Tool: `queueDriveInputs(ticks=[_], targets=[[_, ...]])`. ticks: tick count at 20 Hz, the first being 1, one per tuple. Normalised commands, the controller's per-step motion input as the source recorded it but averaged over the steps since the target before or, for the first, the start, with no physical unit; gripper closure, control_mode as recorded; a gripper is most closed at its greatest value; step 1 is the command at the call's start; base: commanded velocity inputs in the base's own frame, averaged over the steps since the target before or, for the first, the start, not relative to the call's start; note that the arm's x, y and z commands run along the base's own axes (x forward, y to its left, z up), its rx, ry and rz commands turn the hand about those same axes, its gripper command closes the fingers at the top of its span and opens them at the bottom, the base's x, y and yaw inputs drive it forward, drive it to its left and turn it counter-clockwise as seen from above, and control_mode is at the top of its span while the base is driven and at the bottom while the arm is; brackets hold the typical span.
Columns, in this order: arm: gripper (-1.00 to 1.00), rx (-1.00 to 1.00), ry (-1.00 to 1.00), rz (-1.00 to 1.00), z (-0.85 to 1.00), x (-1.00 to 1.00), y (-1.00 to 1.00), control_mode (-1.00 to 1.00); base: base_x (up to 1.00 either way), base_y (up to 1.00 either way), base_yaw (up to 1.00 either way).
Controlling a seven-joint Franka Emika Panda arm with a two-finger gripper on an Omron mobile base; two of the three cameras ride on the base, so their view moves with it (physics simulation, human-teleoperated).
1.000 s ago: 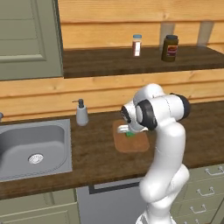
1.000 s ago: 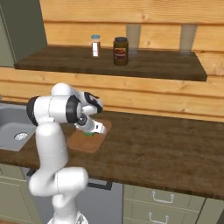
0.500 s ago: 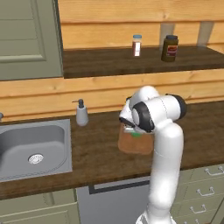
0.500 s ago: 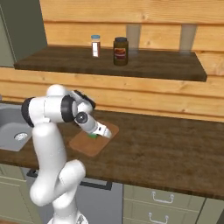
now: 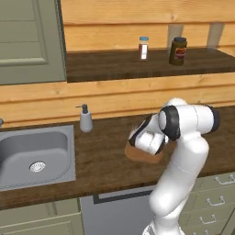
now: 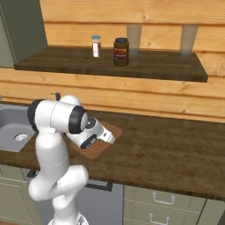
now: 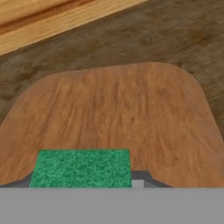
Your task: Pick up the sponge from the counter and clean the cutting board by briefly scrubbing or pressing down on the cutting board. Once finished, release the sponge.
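So my hand (image 7: 83,183) is clenched on the sponge (image 7: 82,168), at 6 o'clock over the cutting board (image 7: 118,113); pickup done, scrubbing and release remain

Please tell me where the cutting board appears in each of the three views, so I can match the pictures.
Left base view: cutting board low centre-right on the counter, mostly behind the arm.
Right base view: board left of centre, partly under the wrist.
Hand view: board across the middle, sponge at its lower edge.
Shared landmark: the counter around the board.
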Motion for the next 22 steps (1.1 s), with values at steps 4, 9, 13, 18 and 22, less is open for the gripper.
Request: queueDriveInputs(ticks=[4,9,13,18,22], targets=[[1.00,0.24,0.39,-0.21,0.88,0.00,0.32,-1.00,0.00,0.00,0.00],[1.00,0.02,0.62,-0.09,0.95,0.03,0.85,-1.00,0.00,0.00,0.00],[1.00,-0.21,0.76,-0.01,0.98,0.09,1.00,-1.00,0.00,0.00,0.00],[1.00,-0.24,0.50,-0.13,0.47,0.00,0.98,-1.00,0.00,0.00,0.00],[1.00,-0.04,0.40,-0.26,-0.35,-0.24,-0.36,-1.00,0.00,0.00,0.00]])
